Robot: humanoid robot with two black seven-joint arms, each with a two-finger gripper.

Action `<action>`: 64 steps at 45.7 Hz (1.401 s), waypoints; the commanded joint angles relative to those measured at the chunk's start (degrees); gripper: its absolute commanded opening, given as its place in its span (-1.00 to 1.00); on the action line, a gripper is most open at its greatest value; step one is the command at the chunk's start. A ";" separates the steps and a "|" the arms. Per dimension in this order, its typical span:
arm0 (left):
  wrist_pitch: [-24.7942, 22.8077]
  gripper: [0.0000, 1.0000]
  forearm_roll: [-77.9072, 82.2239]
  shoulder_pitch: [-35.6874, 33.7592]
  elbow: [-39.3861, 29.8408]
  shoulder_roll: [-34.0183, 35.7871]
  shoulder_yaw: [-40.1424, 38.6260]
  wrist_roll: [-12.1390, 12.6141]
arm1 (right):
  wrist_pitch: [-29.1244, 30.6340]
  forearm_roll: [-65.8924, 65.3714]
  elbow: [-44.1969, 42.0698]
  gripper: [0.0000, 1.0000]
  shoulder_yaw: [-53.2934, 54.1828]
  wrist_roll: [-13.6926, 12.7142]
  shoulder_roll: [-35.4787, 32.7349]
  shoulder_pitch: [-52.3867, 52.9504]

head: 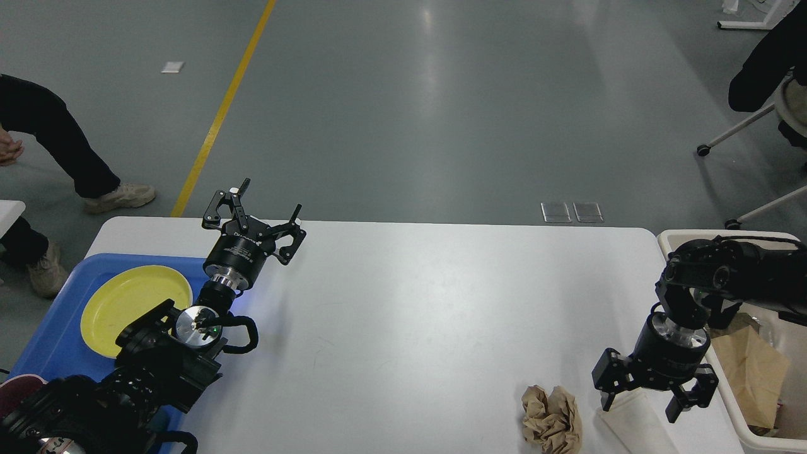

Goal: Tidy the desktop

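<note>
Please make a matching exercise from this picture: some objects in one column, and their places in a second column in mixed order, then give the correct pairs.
Column 1
1. yellow plate
2. crumpled brown paper
3. left pincer
4. brown paper bag

Column 2
A. inside the cream bin at the right
B. open, above the far edge of the desktop
C. on the blue tray
D. on the desktop, left of the right pincer

Pairs: 1-C, 2-D, 3-B, 4-A
</note>
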 commanded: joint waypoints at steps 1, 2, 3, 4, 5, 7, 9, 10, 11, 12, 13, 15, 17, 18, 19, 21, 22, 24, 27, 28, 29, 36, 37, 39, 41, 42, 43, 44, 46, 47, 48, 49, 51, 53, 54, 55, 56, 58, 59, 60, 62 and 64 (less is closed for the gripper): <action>0.00 0.94 -0.03 0.00 0.00 0.00 0.00 0.00 | 0.00 1.10 -0.32 1.00 0.38 0.00 -0.04 -1.46; 0.00 0.94 -0.03 0.00 0.00 0.00 0.00 0.00 | 0.00 1.10 -0.41 1.00 0.38 0.00 0.04 -1.90; 0.00 0.94 -0.03 0.00 0.00 0.00 0.00 0.00 | 0.00 1.10 -0.76 1.00 0.38 0.00 0.04 -2.25; 0.00 0.94 -0.03 0.00 0.00 0.00 0.00 0.00 | 0.00 1.10 -1.28 1.00 0.38 0.00 0.04 -2.61; 0.00 0.94 -0.03 0.00 0.00 0.00 0.00 0.00 | 0.00 1.10 -1.81 1.00 0.38 0.00 0.04 -3.13; 0.00 0.94 -0.03 0.00 0.00 0.00 0.00 0.00 | 0.00 1.10 -3.04 1.00 0.38 0.00 0.13 -4.01; 0.00 0.94 -0.03 0.00 0.00 0.00 0.00 0.00 | 0.00 1.10 -4.18 1.00 0.38 0.00 0.48 -4.89; 0.00 0.94 -0.03 0.00 0.00 0.00 0.00 0.00 | 0.00 1.10 -4.97 1.00 0.38 0.00 0.57 -5.42; 0.00 0.94 -0.03 0.00 0.00 0.00 0.00 0.00 | 0.00 1.10 -5.76 1.00 0.38 0.00 0.66 -5.94; 0.00 0.94 -0.03 0.00 0.00 0.00 0.00 0.00 | 0.00 1.10 -6.46 1.00 0.38 0.00 0.66 -6.47; 0.00 0.94 -0.03 0.00 0.00 0.00 0.00 0.00 | 0.00 1.10 -7.25 1.00 0.38 0.00 0.66 -7.00; 0.00 0.94 -0.03 0.00 0.00 0.00 0.00 0.00 | 0.00 1.01 -9.10 1.00 0.38 0.00 0.66 -8.14; 0.00 0.94 -0.03 0.00 0.00 0.00 0.00 0.00 | 0.00 1.10 -10.95 1.00 0.38 0.00 0.92 -9.02; 0.00 0.93 -0.03 0.00 0.00 0.00 0.00 0.00 | 0.00 1.10 -11.82 1.00 0.38 0.00 1.10 -9.37; 0.00 0.94 -0.03 0.00 0.00 0.00 0.00 0.00 | 0.00 1.10 -12.88 1.00 0.38 0.00 1.36 -9.81; 0.00 0.94 -0.03 0.00 0.00 0.00 0.00 0.00 | 0.00 1.10 -14.11 1.00 0.47 0.09 1.80 -10.43; 0.00 0.94 -0.03 0.00 0.00 0.00 0.00 0.00 | 0.00 1.10 -14.64 1.00 0.47 0.09 1.89 -10.78; 0.00 0.94 0.06 0.00 0.00 0.00 0.00 0.00 | 0.00 1.10 -15.70 1.00 0.29 0.09 2.15 -11.66; 0.00 0.94 -0.03 0.00 0.00 0.00 0.00 0.00 | 0.00 1.10 -16.84 1.00 0.20 0.09 2.15 -12.63; 0.00 0.94 -0.03 0.00 0.00 0.00 0.00 0.00 | 0.00 1.10 -17.02 1.00 0.29 0.09 2.15 -12.80; 0.00 0.94 -0.03 0.00 0.00 0.00 0.00 0.00 | 0.00 1.10 -17.02 1.00 0.29 0.09 2.15 -12.89; 0.00 0.94 -0.03 0.00 0.00 0.00 0.00 0.00 | 0.00 1.27 -17.19 1.00 0.64 0.53 1.98 -12.72; 0.00 0.94 -0.03 0.00 0.00 0.00 0.00 0.00 | 0.00 1.27 -17.37 1.00 0.81 0.53 1.98 -12.72; 0.00 0.94 -0.03 0.00 0.00 0.00 0.00 0.00 | 0.00 1.80 -17.63 1.00 1.43 0.62 1.98 -12.81; 0.00 0.94 -0.03 0.00 0.00 0.00 0.00 0.00 | 0.00 2.85 -18.07 1.00 1.69 0.62 2.07 -12.89; 0.00 0.94 -0.03 0.00 0.00 0.00 0.00 0.00 | 0.00 3.55 -18.16 1.00 1.70 0.62 2.07 -12.89; 0.00 0.94 -0.03 0.00 0.00 0.00 0.00 0.00 | 0.00 4.43 -17.99 1.00 1.78 0.62 2.15 -12.89; 0.00 0.94 -0.03 0.00 0.00 0.00 0.00 0.00 | 0.00 5.39 -17.64 1.00 1.87 0.62 2.24 -12.89; 0.00 0.94 -0.03 0.00 0.00 0.00 0.00 0.00 | 0.00 7.76 -17.20 1.00 1.87 0.62 2.24 -12.89; 0.00 0.94 0.06 0.00 0.00 0.00 0.00 0.00 | 0.00 8.73 -17.19 1.00 1.87 0.62 2.24 -12.89; 0.00 0.94 -0.03 0.00 0.00 0.00 0.00 0.00 | 0.00 9.79 -17.28 1.00 1.87 0.62 2.24 -12.89; 0.00 0.94 -0.03 0.00 0.00 0.00 0.00 0.00 | 0.00 10.67 -17.28 1.00 1.87 0.62 2.24 -12.89; 0.00 0.94 -0.03 0.00 0.00 0.00 0.00 0.00 | 0.00 12.07 -17.46 1.00 1.87 0.62 2.16 -12.81; 0.00 0.94 -0.03 0.00 0.00 0.00 0.00 0.00 | 0.00 12.87 -17.28 1.00 1.87 0.62 2.07 -12.80; 0.00 0.94 -0.03 0.00 0.00 0.00 0.00 0.00 | 0.00 12.87 -17.28 1.00 1.87 0.62 2.07 -12.81; 0.00 0.94 -0.03 0.00 0.00 0.00 0.00 0.00 | 0.00 12.87 -17.20 1.00 1.87 0.70 1.98 -12.81; 0.00 0.94 -0.03 0.00 0.00 0.00 0.00 0.00 | 0.00 12.87 -17.28 1.00 1.87 0.62 1.98 -12.81; 0.00 0.94 -0.03 0.00 0.00 0.00 0.00 0.00 | 0.00 12.79 -17.55 1.00 1.26 0.62 1.80 -12.89; 0.00 0.94 -0.03 0.00 0.00 0.00 0.00 0.00 | 0.00 12.79 -17.46 1.00 1.26 0.62 1.63 -12.81; 0.00 0.94 -0.03 0.00 0.00 0.00 0.00 0.00 | 0.00 12.79 -17.37 1.00 1.26 0.62 1.54 -12.81; 0.00 0.94 -0.03 0.00 0.00 0.00 0.00 0.00 | 0.00 12.79 -17.46 1.00 1.17 0.62 1.54 -12.81; 0.00 0.94 -0.03 0.00 0.00 0.00 0.00 0.00 | 0.00 13.05 -17.81 1.00 1.26 0.70 1.54 -12.89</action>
